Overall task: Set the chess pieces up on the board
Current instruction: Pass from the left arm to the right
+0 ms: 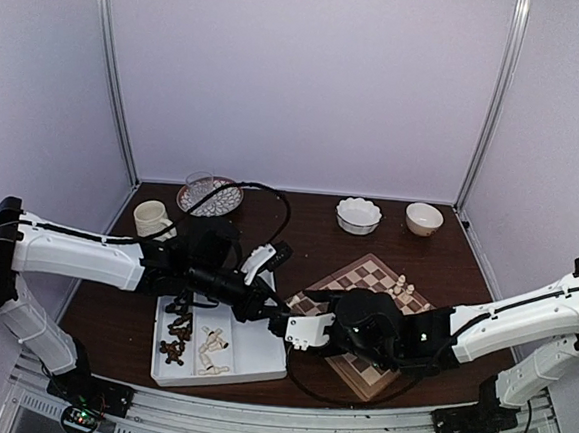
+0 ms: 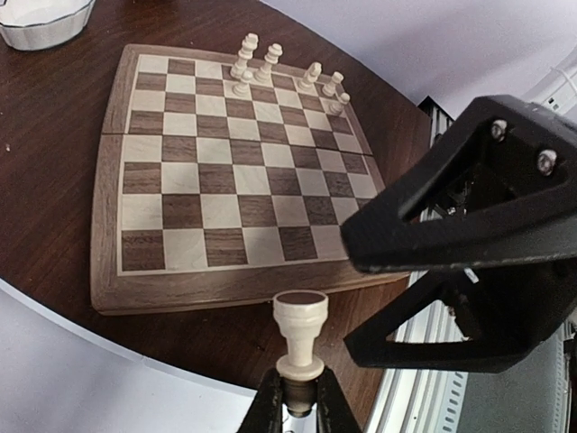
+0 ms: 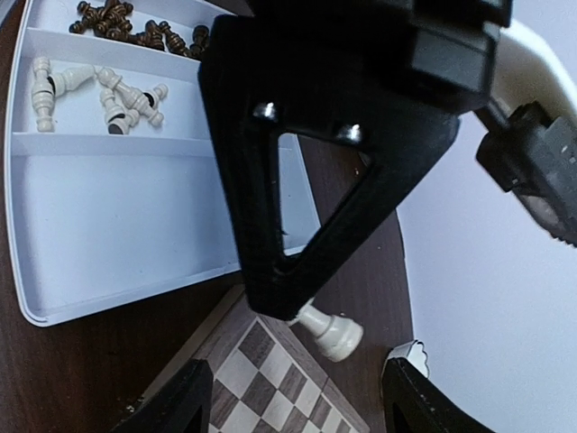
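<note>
On my left wrist view, the left gripper has its jaws pressed onto the base of a cream rook at the bottom centre of the frame. The rook's flat top points toward the board. The rook sits just off the board's lower rim, over the dark table, not on any square.

In the right wrist view, the right gripper has its jaws spread wide, one finger at the lower left and one at the lower right. I see the rook poking out between them in the lower middle, and neither finger touches it.

A few standing cream pieces line the board's upper edge in the left wrist view. The white tray fills the upper left of the right wrist view. Its top section holds dark pieces, and the section below holds loose cream pieces lying on their sides.

From above, both grippers meet at frame centre, between the tray and the board
</note>
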{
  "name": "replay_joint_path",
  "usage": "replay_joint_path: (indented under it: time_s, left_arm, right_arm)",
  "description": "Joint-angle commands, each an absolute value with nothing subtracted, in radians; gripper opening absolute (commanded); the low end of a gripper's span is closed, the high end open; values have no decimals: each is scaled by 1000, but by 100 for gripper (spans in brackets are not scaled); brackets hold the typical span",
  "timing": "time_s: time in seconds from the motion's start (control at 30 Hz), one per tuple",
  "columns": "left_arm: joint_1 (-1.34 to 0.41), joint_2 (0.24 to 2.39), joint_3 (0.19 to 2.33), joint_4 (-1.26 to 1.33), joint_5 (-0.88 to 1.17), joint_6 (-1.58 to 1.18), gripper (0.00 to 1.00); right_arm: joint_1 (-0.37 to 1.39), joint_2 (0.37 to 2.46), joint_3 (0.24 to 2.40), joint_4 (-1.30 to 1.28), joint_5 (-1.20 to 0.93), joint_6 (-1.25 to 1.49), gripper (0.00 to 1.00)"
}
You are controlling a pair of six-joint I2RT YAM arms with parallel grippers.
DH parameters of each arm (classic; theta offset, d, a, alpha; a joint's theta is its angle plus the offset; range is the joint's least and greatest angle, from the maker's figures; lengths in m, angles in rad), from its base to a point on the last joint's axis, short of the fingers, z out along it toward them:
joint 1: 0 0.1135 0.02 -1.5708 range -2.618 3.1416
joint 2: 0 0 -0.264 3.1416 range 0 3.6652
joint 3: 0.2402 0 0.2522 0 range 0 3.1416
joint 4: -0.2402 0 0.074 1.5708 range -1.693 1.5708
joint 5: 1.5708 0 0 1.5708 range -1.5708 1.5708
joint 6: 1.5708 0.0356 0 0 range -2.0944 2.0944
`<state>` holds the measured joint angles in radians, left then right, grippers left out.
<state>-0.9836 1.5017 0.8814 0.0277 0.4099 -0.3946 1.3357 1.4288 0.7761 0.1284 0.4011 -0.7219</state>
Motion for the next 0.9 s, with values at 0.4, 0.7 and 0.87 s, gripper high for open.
replay_joint_path:
  time_s: [0.4, 0.7, 0.87]
  left_arm:
    - [-995, 1628, 945, 32, 525, -420, 4]
    - [-995, 1640, 965, -29, 487, -405, 4]
    - [-996, 1634, 964, -32, 487, -405, 4]
  right_arm:
    - [1350, 1585, 896, 28, 524, -782, 53]
    - [1353, 1595, 932, -53, 530, -767, 52]
    - [1354, 1580, 927, -80, 495, -770, 52]
